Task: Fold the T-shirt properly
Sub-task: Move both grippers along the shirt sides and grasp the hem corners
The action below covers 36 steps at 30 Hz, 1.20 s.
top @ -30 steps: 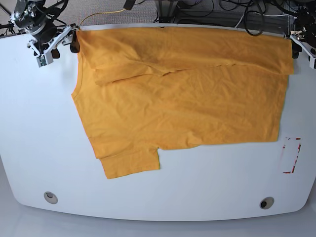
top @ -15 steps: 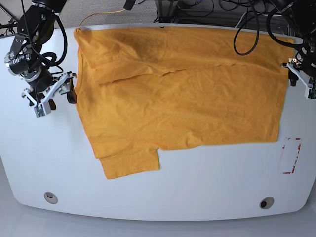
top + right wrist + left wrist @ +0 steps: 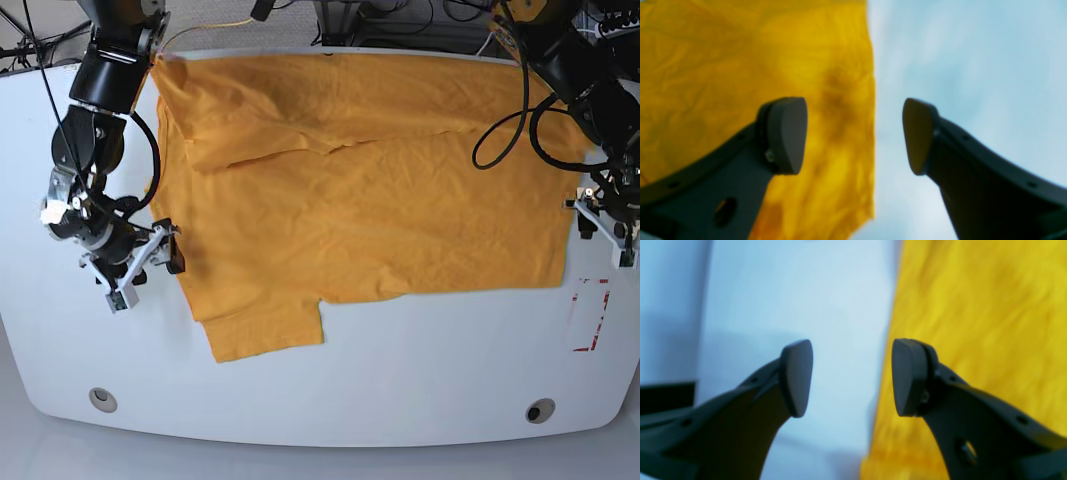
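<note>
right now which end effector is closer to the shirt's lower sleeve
Right. The right end effector sits beside the T-shirt edge just above that sleeve; the left end effector is across at the hem side.

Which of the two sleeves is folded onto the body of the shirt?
The far sleeve, by the table's back edge, lies folded over the T-shirt. The near sleeve sticks out flat.

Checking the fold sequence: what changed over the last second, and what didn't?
Both arms swept from the table's far corners toward the near side, along the T-shirt's side edges. The right end effector now sits by the lower sleeve edge, the left end effector by the opposite edge. Both are open and empty; nothing was grasped or released. The shirt, with its top edge folded over, lies unchanged on the table.
</note>
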Each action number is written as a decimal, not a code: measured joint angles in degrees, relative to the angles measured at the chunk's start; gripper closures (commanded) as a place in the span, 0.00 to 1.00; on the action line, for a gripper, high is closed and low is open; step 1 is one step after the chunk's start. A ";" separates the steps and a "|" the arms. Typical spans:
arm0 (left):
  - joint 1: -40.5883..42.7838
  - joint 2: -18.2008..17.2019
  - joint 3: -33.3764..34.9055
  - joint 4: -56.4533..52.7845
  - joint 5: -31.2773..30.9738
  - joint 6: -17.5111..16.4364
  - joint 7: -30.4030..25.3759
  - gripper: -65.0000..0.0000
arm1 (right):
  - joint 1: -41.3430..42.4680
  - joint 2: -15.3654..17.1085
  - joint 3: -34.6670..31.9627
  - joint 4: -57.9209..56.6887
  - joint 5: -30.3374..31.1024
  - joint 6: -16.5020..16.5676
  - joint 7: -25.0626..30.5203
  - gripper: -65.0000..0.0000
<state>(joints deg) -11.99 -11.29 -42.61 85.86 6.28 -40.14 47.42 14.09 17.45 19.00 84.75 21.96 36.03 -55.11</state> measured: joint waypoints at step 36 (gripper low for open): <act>-7.30 -2.89 4.46 -22.95 2.84 2.45 -16.76 0.23 | 14.71 -2.49 -11.87 -46.12 -8.68 -0.85 35.34 0.73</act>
<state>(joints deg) -19.29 -14.17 -38.15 62.92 9.13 -37.69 30.65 28.80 14.96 7.14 38.63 13.28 35.18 -19.77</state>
